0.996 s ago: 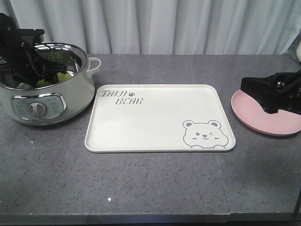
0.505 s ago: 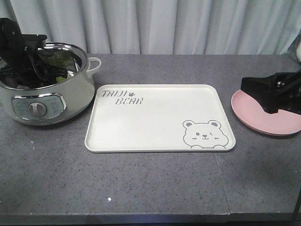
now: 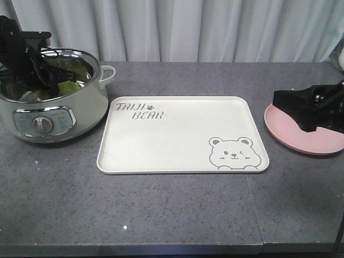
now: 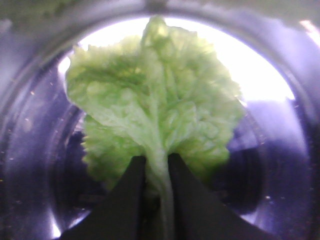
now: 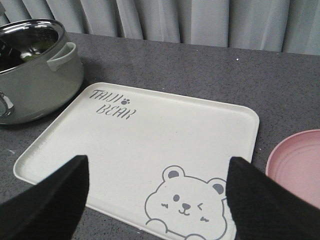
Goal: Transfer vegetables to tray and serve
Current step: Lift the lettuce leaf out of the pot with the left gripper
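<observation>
At the upper left of the front view, the left gripper [image 3: 37, 72] is seen inside the steel-lined pot [image 3: 80, 115]. It has been raised a little compared with a second ago, and more green is shown above the rim than before. From this it is judged that the lettuce leaf [image 4: 155, 100] has been gripped and the lift out of the pot begun. The carry to the tray [image 3: 177, 134], at the middle of the frame, is not yet done. At the right edge, the right gripper [image 3: 293, 107] appears to have been shifted slightly leftward over the pink plate [image 3: 293, 141].

How the leaf is gripped is shown only by the left wrist view. The jaws are closed narrowly on the pale midrib at the lower centre of the frame. The crinkly blade is fanned out above them, with the shiny pot wall behind. Whether the leaf is clear of the pot floor cannot be told.

Only in the right wrist view are the right fingers seen spread wide, with nothing held between them. In the front view they are merged into one dark block.
</observation>
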{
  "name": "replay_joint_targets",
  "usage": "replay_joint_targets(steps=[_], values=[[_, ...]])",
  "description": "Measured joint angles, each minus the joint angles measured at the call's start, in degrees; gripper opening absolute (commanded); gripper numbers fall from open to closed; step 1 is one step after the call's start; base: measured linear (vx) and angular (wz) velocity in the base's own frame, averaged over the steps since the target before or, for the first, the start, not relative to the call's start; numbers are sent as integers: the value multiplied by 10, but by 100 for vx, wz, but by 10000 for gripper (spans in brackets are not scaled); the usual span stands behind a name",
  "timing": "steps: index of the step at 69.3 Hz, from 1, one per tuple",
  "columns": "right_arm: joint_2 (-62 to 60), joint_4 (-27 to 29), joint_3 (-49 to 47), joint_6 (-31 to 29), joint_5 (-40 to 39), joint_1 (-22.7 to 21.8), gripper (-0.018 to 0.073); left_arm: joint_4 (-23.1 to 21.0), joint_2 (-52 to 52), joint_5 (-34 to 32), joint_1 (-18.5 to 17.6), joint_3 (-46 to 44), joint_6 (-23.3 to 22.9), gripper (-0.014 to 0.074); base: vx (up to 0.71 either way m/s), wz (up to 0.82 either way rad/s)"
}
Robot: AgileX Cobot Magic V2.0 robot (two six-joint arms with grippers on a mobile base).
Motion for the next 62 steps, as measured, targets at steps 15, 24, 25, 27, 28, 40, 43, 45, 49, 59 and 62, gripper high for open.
replay_joint_targets(steps=[15,24,25,27,28,40,43,45,49,59,62], values=[[0,9,0,0,5,0,539,-1,-69,-9,0,0,0,-6,0,0],[0,36,0,-1,6,0,539,-3,-120,-8,0,0,0,-6,0,0],[0,42,0,-3,6,0,539,-3,-126,-6,0,0,0,-6,0,0],[0,52,0,-8,7,0,539,-7,-137,-2,0,0,0,-6,0,0],[0,57,0,-10,8,0,539,-9,-143,-1,0,0,0,-6,0,0],[0,185,0,-90,24,0,539,-79,-212,24,0,0,4,-6,0,0],[0,231,0,-121,31,0,539,-116,-223,33,0,0,12,-6,0,0],[1,265,-1,-144,38,0,539,-136,-226,37,0,0,19,-6,0,0],[7,332,-4,-181,59,0,539,-193,-231,49,0,0,42,-6,0,0],[56,425,-35,-226,136,0,539,-293,-230,75,-14,0,90,-6,0,0],[79,432,-49,-229,149,0,539,-308,-230,76,-25,0,101,-6,0,0]])
